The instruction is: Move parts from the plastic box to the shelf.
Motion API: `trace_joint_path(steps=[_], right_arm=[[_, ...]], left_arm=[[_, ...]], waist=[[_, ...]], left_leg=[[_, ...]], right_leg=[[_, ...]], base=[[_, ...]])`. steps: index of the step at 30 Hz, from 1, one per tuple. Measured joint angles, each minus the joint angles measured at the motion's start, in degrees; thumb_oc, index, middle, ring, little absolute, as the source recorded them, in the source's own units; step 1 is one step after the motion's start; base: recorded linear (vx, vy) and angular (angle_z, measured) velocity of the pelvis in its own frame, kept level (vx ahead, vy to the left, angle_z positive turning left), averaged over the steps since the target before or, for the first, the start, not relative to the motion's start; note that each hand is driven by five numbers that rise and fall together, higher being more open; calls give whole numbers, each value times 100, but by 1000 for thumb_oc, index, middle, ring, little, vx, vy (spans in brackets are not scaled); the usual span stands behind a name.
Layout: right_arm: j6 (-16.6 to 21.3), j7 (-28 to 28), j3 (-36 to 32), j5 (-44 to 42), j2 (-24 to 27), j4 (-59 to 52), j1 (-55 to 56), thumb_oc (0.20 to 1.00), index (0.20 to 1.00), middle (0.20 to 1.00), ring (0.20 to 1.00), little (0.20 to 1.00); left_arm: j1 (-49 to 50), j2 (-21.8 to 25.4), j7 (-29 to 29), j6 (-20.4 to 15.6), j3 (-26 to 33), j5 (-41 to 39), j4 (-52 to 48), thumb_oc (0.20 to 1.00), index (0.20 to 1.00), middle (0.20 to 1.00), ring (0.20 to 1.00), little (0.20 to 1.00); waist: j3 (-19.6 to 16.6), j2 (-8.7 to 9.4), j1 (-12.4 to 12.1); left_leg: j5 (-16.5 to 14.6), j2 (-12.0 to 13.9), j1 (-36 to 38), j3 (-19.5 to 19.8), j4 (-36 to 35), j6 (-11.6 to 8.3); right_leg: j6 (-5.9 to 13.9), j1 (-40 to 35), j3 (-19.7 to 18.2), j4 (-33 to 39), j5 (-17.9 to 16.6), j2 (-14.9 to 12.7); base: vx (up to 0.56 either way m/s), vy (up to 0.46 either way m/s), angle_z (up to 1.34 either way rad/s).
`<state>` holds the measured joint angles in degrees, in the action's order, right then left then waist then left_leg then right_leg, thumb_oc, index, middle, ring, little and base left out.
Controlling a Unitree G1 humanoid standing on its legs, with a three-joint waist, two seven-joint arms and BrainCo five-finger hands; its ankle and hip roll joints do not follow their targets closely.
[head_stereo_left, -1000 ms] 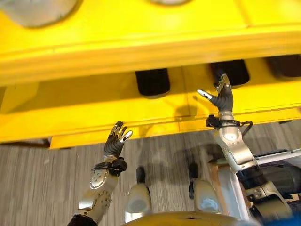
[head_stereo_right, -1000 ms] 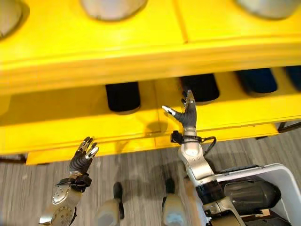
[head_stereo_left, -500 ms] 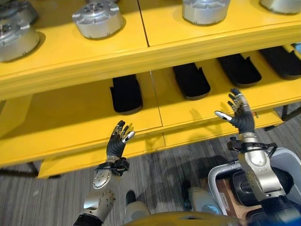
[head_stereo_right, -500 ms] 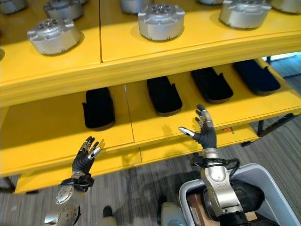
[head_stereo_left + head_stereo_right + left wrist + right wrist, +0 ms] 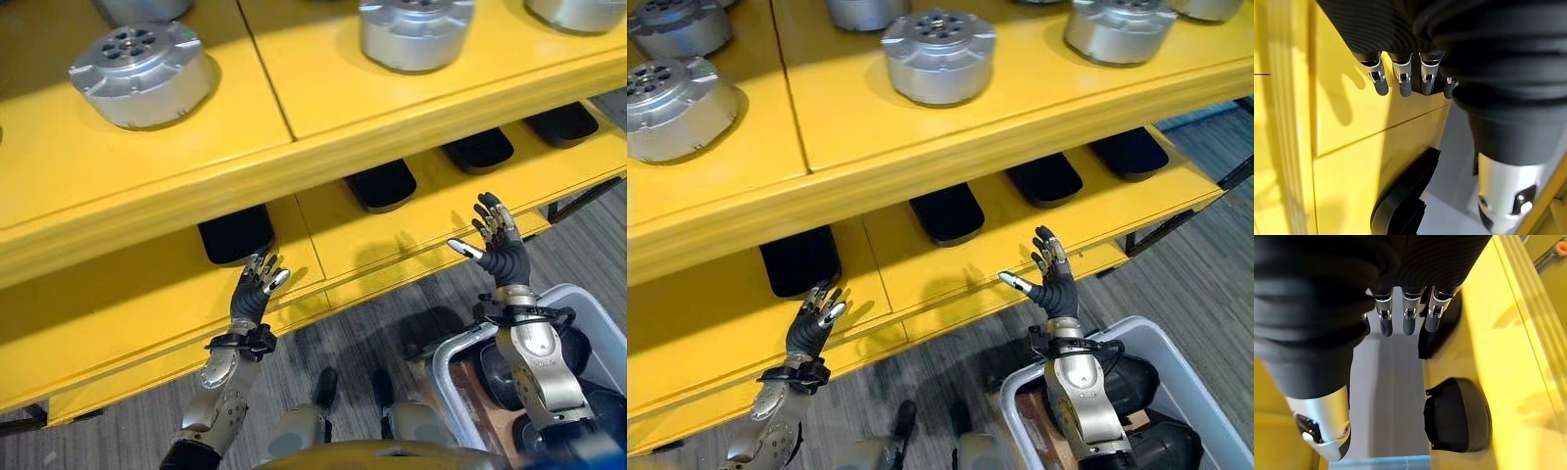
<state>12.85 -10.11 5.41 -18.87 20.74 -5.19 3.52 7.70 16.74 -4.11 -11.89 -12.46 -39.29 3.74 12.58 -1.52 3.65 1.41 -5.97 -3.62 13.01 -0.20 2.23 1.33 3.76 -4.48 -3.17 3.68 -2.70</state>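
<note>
The view has swung upward and to the right since half a second ago, so the whole picture has shifted. The bright yellow metal shelf [image 5: 921, 147] itself has not moved. Both arms are still raised in front of it.

The left hand [image 5: 251, 297] has its fingers loosely spread and holds nothing. The right hand [image 5: 1050, 283] is also spread, thumb out to the side, and empty. It hangs above the pale grey plastic box [image 5: 1185, 377] on the floor.

This looks like a pause between one placing and the next pick.

Four flat black moulded parts [image 5: 946, 211] lie in a row on the lower shelf board. Several round silver metal housings [image 5: 938, 54] show on the upper board in the right eye view. More dark parts [image 5: 1129, 380] lie in the box, too overlapped to count.
</note>
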Motion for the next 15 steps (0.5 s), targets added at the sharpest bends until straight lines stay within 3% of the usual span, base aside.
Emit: trace_joint_path(steps=[4, 10, 14, 15], right_arm=[[-7, 89, 64, 1, -7, -7, 2, 1000, 1000, 1000, 1000, 1000], [-98, 102, 109, 1, -14, -5, 18, 1000, 1000, 1000, 1000, 1000], [-183, 96, 314, 4, -233, -4, -171, 1000, 1000, 1000, 1000, 1000], [-202, 89, 474, 5, -232, 4, -311, 1000, 1000, 1000, 1000, 1000]], left_arm=[[4, 106, -2, -2, 21, 4, -8, 1000, 1000, 1000, 1000, 1000], [-75, 191, -11, -1, 55, 52, -7, 1000, 1000, 1000, 1000, 1000], [-162, 229, -63, -2, 31, 65, -7, 1000, 1000, 1000, 1000, 1000], [-211, 249, -108, -4, 83, 71, -7, 1000, 1000, 1000, 1000, 1000]], waist=[[-2, 3, 3], [44, 139, 69], [105, 294, 172], [142, 315, 104]], left_leg=[[1, -187, 178, -188, -139, 2], [-2, -238, 303, -522, -184, 9], [4, -159, 330, -1195, -256, 21], [-12, -121, 292, -1612, -273, 189]], right_leg=[[190, -26, -125, -80, 109, -212], [352, 32, -438, -97, 102, -258], [514, 441, -957, -428, 78, -133], [609, 738, -629, -520, 34, -308]], base=[[-44, 183, -20], [-79, 174, -30], [-100, 82, -88], [-152, 28, -159]])
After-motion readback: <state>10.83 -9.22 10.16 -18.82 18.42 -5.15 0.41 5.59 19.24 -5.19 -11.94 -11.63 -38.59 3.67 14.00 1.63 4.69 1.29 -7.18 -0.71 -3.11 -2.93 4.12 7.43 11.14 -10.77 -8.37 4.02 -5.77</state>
